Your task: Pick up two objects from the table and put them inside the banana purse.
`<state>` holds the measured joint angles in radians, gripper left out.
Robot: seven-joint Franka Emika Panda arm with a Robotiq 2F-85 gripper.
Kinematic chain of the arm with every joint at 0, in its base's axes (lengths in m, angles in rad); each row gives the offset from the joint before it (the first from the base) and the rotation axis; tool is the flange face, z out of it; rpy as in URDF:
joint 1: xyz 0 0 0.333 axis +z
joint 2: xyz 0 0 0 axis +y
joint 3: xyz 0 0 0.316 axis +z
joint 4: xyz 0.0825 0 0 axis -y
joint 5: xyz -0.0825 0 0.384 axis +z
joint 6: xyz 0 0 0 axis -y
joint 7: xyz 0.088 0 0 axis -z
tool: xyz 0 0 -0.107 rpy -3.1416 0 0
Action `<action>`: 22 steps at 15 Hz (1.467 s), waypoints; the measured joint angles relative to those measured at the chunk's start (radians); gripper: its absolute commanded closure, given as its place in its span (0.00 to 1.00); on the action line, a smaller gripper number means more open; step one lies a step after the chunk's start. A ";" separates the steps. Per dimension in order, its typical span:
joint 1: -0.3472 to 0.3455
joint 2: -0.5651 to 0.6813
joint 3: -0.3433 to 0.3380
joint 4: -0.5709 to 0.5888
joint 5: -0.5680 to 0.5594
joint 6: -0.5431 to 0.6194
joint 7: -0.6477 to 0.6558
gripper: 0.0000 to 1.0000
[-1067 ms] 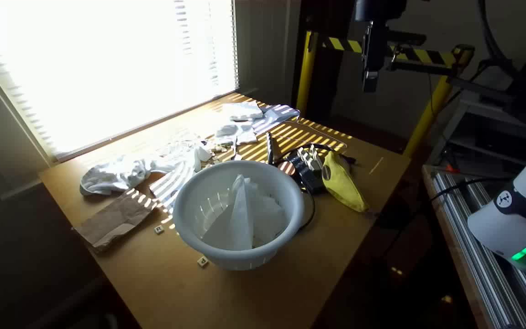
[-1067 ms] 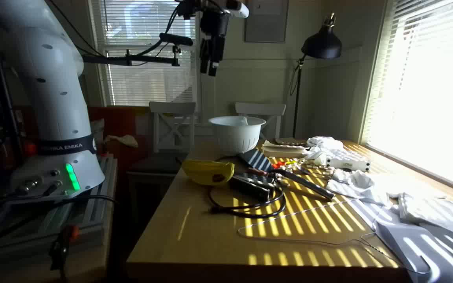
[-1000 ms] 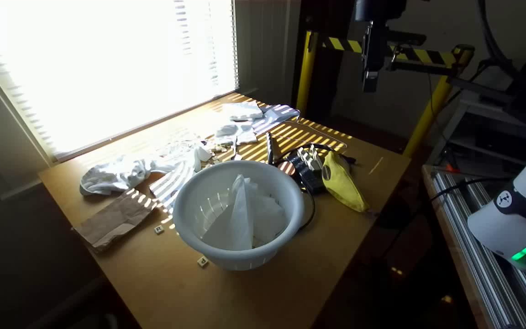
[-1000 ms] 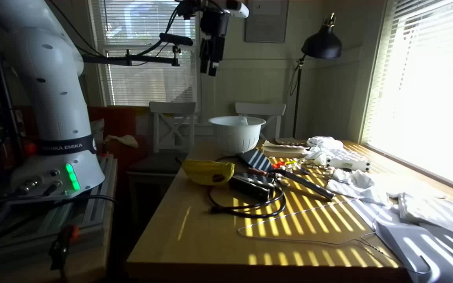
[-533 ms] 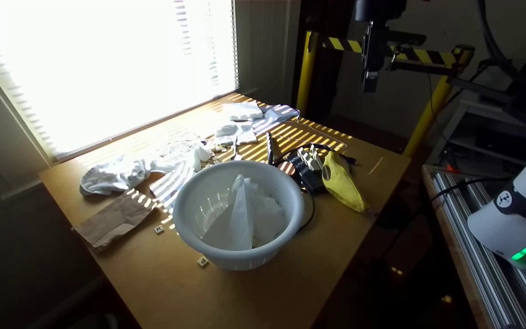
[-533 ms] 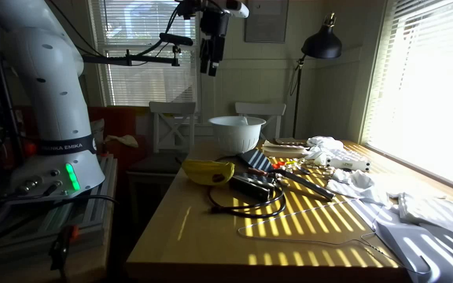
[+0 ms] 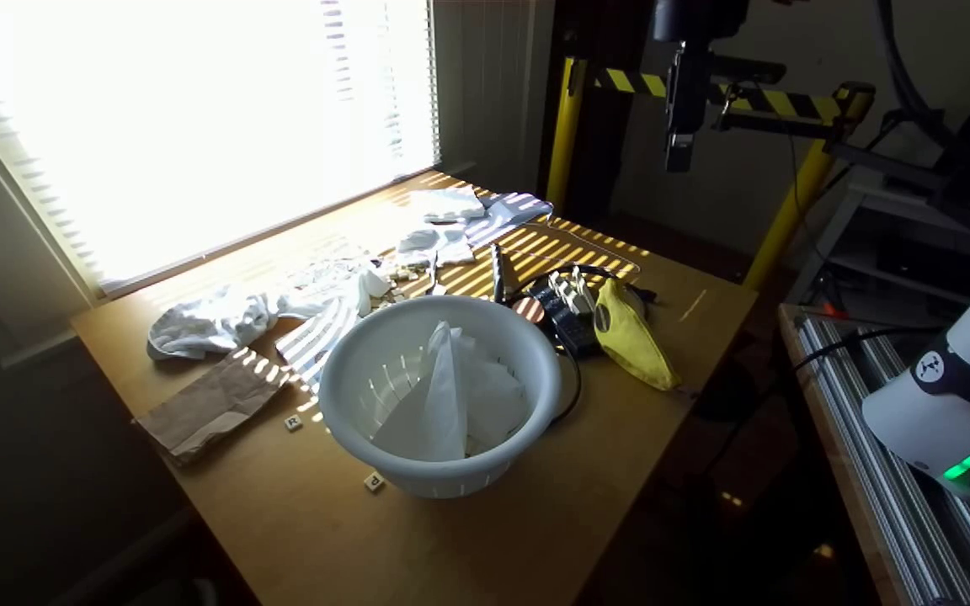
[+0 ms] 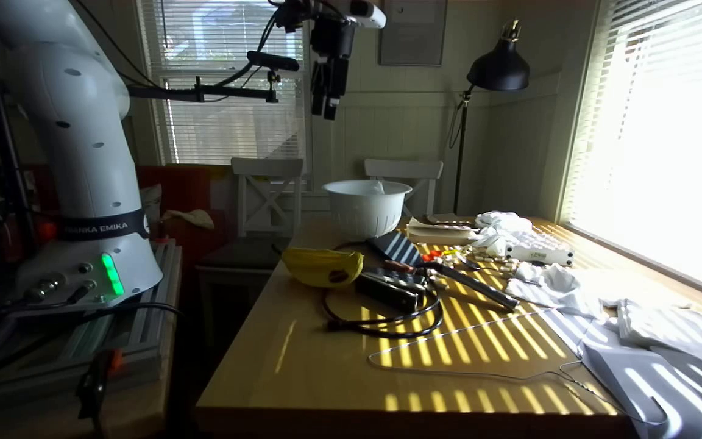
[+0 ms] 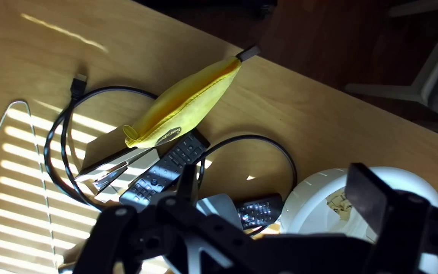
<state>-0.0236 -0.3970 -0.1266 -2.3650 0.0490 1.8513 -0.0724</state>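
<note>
Claw (image 9: 274,180) spread wide, pointing down, well above table (image 9: 333,129)

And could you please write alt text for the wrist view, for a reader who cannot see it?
A yellow banana-shaped Bananagrams purse lies near the edge of a wooden table, apparently unzipped. Close by are a black remote control, a black cable and, farther off, a slotted white colander. The open, empty gripper shows at the bottom.

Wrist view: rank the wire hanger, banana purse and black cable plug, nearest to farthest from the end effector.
1. Banana purse, upper left of the end effector.
2. Black cable plug, farther left.
3. Wire hanger, at far left, past the plug.
</note>
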 measured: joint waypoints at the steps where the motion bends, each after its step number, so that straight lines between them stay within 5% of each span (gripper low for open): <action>1: -0.003 -0.001 0.000 -0.010 0.001 0.023 0.018 0.00; 6: -0.020 -0.009 -0.011 -0.072 0.000 0.147 -0.027 0.00; 12: -0.028 -0.016 -0.116 -0.106 -0.003 0.181 -0.405 0.00; 22: -0.031 -0.014 -0.113 -0.106 -0.003 0.181 -0.412 0.00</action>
<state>-0.0550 -0.4106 -0.2393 -2.4711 0.0458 2.0325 -0.4847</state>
